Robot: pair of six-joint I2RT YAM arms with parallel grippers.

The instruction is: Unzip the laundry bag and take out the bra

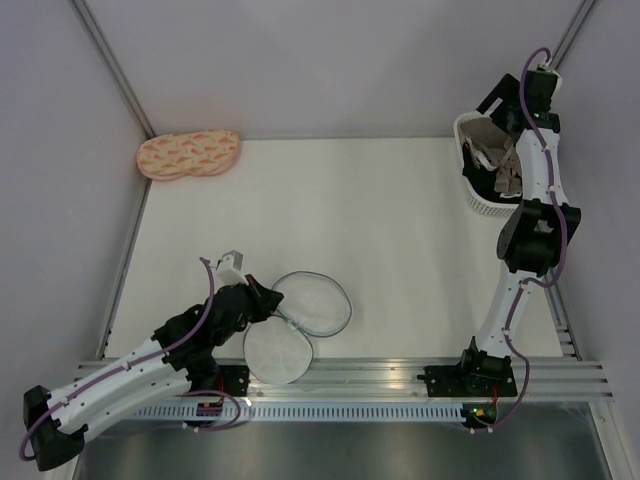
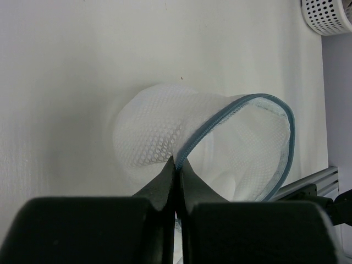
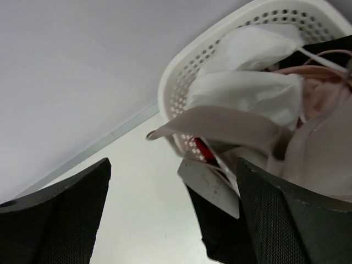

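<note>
The left claw (image 2: 176,165) is pinched shut on the rim of the laundry bag (image 2: 159,132), which lies open on the table (image 1: 400,220). Well apart, the right claw (image 3: 173,206) gapes wide just above the bra (image 3: 231,127) in the basket (image 3: 175,82).

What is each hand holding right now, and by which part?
The left hand is shut on the laundry bag, pinching its blue-grey rim. The right hand is open by the basket and holds nothing.

laundry bag (image 1: 312,305) front left, bra (image 1: 497,160) in basket (image 1: 476,198) far right, pad (image 1: 188,153) far left
</note>
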